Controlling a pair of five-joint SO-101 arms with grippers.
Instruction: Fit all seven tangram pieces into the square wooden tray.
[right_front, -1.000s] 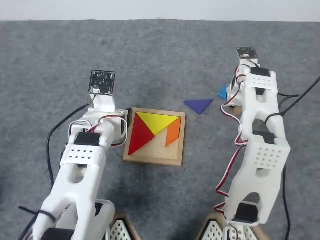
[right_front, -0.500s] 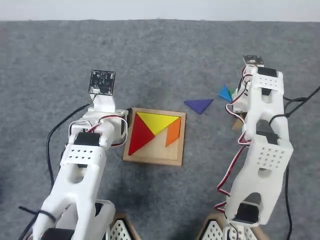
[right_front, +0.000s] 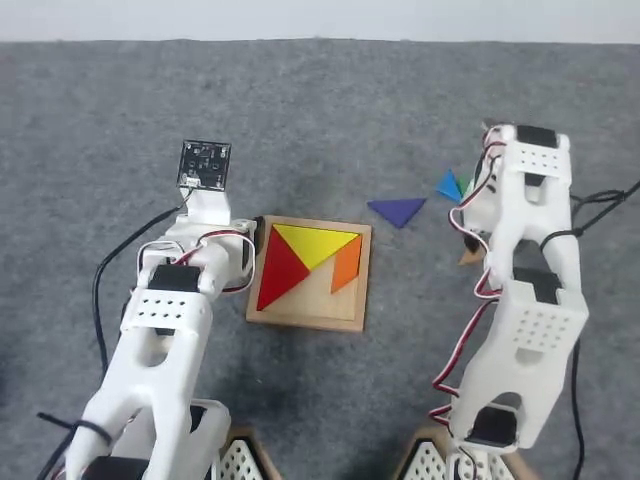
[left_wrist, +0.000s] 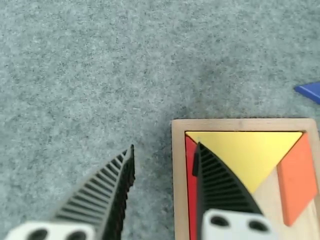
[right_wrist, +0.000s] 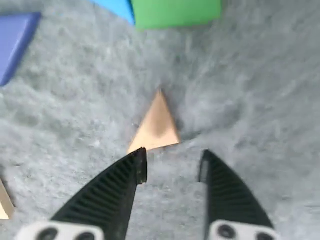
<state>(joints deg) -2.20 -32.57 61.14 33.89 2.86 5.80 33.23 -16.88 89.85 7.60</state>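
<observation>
My open claw (left_wrist: 164, 146) at the tray (left_wrist: 178, 175)
One finger is over the gray carpet (left_wrist: 100, 75), one over the tray. I see the yellow piece (left_wrist: 245, 150), red piece (left_wrist: 189, 200) and orange piece (left_wrist: 296, 182) inside, the blue piece (left_wrist: 310, 91) outside.

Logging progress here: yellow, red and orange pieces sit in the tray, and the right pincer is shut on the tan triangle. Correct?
Not quite. The right pincer is open; the tan triangle lies flat just ahead of its tips, ungripped, as the right wrist view shows. The yellow piece, red piece and orange piece do sit in the tray.
</observation>
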